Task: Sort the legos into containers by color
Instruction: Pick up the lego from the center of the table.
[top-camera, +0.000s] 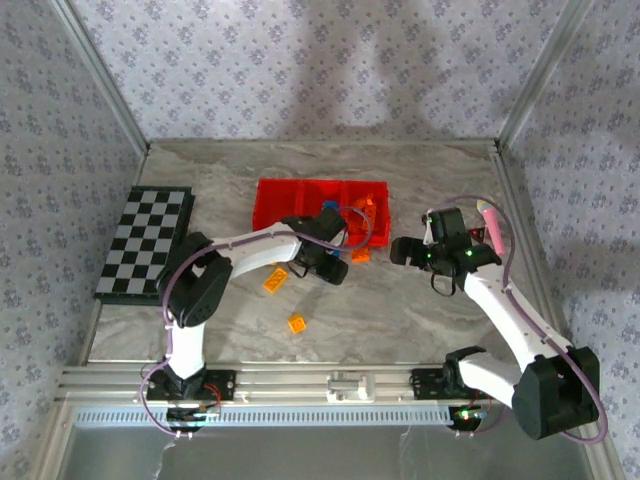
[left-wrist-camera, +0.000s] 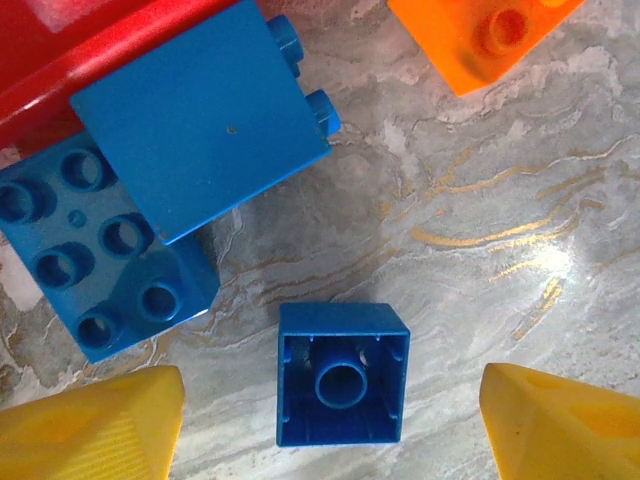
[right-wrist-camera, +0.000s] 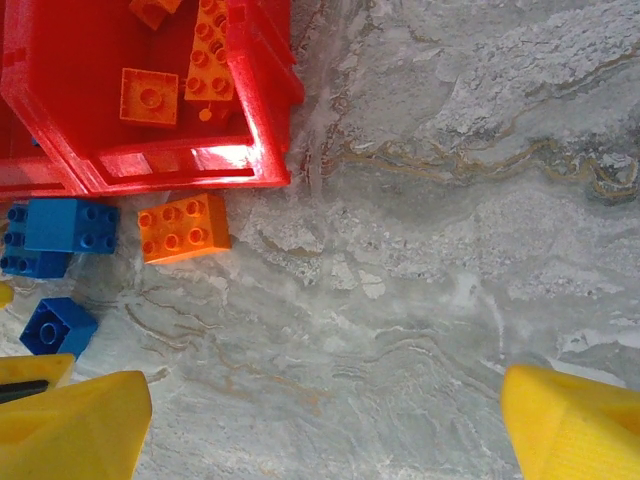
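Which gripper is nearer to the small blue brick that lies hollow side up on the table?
Left. The left gripper hangs over the small blue brick, its fingers on either side, not touching. The right gripper is off to its right, above bare table.

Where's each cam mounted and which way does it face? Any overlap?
Top external: fixed above and behind the bases, looking down over the table; both arms, left gripper by the containers, right gripper further right.
Left wrist: on the left wrist, straight down at a small blue brick between its own yellow fingers.
Right wrist: on the right wrist, down at table beside the containers; its yellow fingers at the bottom corners.
Shared: both wrist views catch the small blue brick and an orange brick.
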